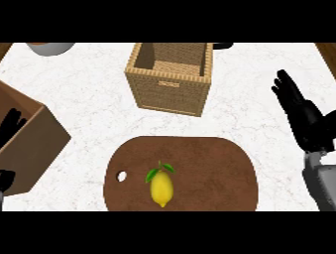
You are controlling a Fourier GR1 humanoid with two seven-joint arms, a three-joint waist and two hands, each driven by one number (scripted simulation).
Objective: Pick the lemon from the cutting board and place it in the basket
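A yellow lemon (161, 189) with green leaves lies on the dark brown cutting board (207, 168), near its front middle. Behind the board stands a tall woven basket (167, 89), open at the top. My right hand (306, 116) hovers open at the right, fingers straight and pointing up, well right of the board and apart from the lemon. My left hand (1, 144) rests open at the left edge, fingers up, in front of a cardboard box.
A brown cardboard box (24, 134) stands at the left, close to the board's left edge. A grey bowl (50, 48) shows at the back left. White marble counter (90, 89) lies between the box and the basket.
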